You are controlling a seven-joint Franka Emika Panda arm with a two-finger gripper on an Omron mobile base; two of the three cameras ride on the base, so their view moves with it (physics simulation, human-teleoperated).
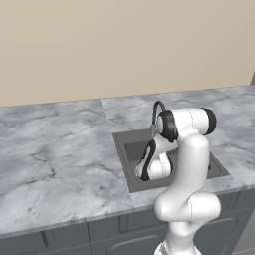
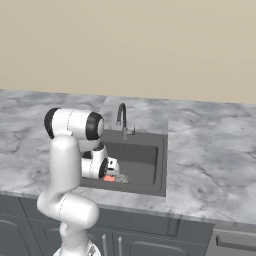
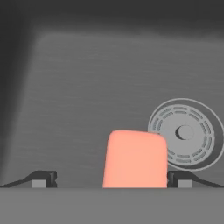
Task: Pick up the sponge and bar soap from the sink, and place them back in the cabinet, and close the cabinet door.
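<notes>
Bar soap (image 3: pixel 135 158) between open gripper (image 3: pixel 112 179) fingertips, nearer right one.

- A salmon-pink flat bar of soap (image 3: pixel 134 159) is being shown in one plain colour, without marking; in the right base view it (image 2: pixel 109 178) is being rendered orange-red.
- A dark grey recessed sink basin (image 2: pixel 142 160) is being displayed with faint horizontal streaking on its floor (image 3: pixel 109 87).
- A pale grey round drain (image 3: pixel 185 133) is being shown with rings of slots.
- A grey marble counter (image 1: pixel 55 159) is being patterned with darker veins.
- A plain beige wall (image 1: pixel 124 45) is being shown.
- A dark metal curved faucet (image 2: pixel 121 119) is being shown.
</notes>
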